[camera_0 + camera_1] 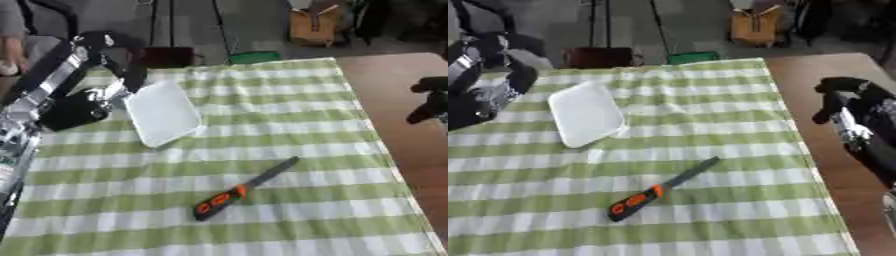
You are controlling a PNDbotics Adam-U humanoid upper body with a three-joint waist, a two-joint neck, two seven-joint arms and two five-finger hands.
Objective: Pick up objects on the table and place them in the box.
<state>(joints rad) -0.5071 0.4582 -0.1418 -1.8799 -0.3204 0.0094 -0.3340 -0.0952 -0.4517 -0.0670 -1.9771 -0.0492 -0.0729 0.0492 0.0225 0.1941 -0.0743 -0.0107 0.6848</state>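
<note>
One tool lies on the green-checked cloth (289, 115) at lower centre of the frame: a file (247, 188) with an orange-and-black handle and a thin dark blade, lying flat. We judge it light, stiff and low to the cloth, best taken at the thicker handle. The white box (163, 119) sits at upper left, our left hand (83, 107) beside it; we cannot tell its fingers. Our right hand (842, 107) hangs at the right edge, fingers curled, empty.
</note>
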